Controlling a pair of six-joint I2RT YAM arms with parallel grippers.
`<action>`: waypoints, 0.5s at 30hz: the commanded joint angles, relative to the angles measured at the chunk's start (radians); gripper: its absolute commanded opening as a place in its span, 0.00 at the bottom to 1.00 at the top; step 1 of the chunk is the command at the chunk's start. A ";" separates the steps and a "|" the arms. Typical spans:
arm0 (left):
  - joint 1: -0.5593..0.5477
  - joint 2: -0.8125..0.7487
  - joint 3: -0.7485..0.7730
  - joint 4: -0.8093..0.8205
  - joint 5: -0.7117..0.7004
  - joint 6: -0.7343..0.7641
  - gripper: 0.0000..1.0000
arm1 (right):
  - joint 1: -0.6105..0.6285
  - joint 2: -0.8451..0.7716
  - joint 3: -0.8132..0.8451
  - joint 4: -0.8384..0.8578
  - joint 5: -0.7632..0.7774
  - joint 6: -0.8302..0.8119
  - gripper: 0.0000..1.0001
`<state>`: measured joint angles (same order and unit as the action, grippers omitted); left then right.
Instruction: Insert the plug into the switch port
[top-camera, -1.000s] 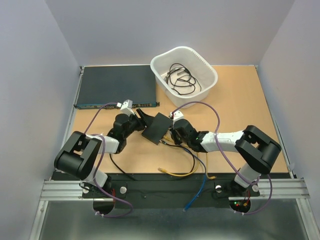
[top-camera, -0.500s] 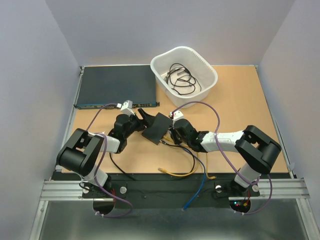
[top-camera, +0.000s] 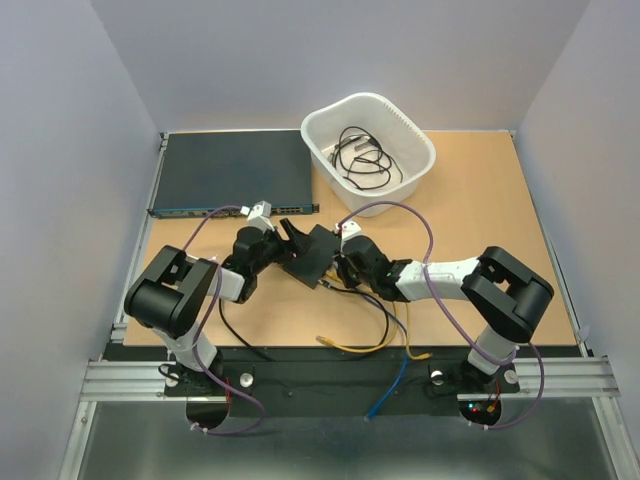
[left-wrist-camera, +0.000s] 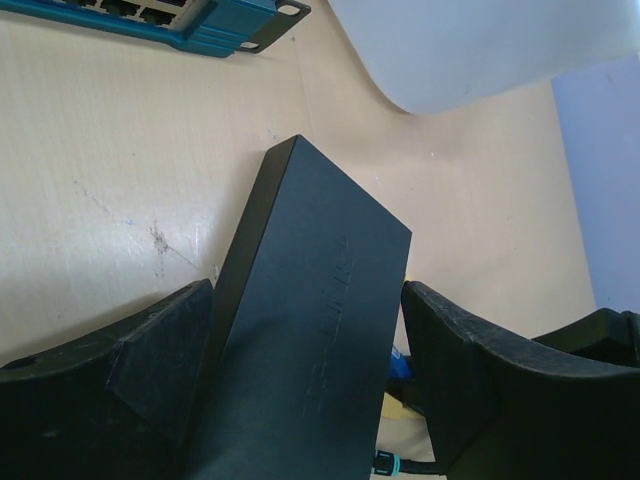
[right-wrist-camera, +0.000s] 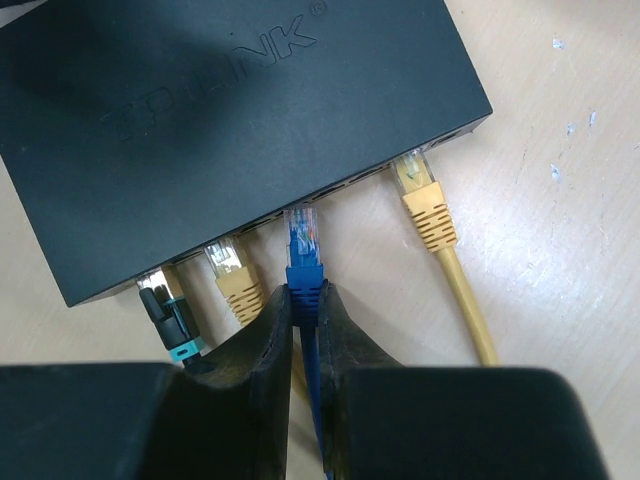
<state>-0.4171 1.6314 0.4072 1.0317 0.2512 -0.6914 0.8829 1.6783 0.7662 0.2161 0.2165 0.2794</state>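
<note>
The small matte-black switch box (top-camera: 312, 254) lies mid-table. My left gripper (top-camera: 291, 240) is shut on it, its fingers on the box's two long sides in the left wrist view (left-wrist-camera: 305, 290), where the box (left-wrist-camera: 310, 330) fills the gap. My right gripper (top-camera: 339, 268) is shut on the blue plug (right-wrist-camera: 305, 250). In the right wrist view the gripper (right-wrist-camera: 305, 300) holds the plug's clear tip at a switch port (right-wrist-camera: 300, 207) in the row along the box's edge (right-wrist-camera: 230, 110). I cannot tell how deep it sits. Two yellow plugs (right-wrist-camera: 225, 265) and a black one (right-wrist-camera: 168, 310) fill neighbouring ports.
A wide dark rack unit (top-camera: 230, 172) lies at the back left. A white basin (top-camera: 368, 150) holding black cables stands behind the box. Yellow (top-camera: 355, 346) and blue (top-camera: 395, 378) cables trail from the box to the near table edge.
Both grippers have shifted slightly. The right gripper has edged left toward the box's port edge with the blue plug, and the left arm has turned a little while holding the box.
</note>
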 joint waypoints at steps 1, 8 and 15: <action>-0.003 0.027 0.048 0.059 0.023 0.036 0.85 | 0.001 0.011 0.041 0.025 -0.019 -0.009 0.00; -0.020 0.090 0.084 0.059 0.043 0.047 0.84 | 0.001 0.021 0.059 0.009 -0.025 -0.016 0.00; -0.031 0.128 0.108 0.059 0.075 0.066 0.83 | -0.001 0.050 0.088 0.008 -0.054 -0.035 0.00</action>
<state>-0.4305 1.7443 0.4801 1.0512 0.2714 -0.6483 0.8829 1.7081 0.8062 0.1902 0.1978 0.2680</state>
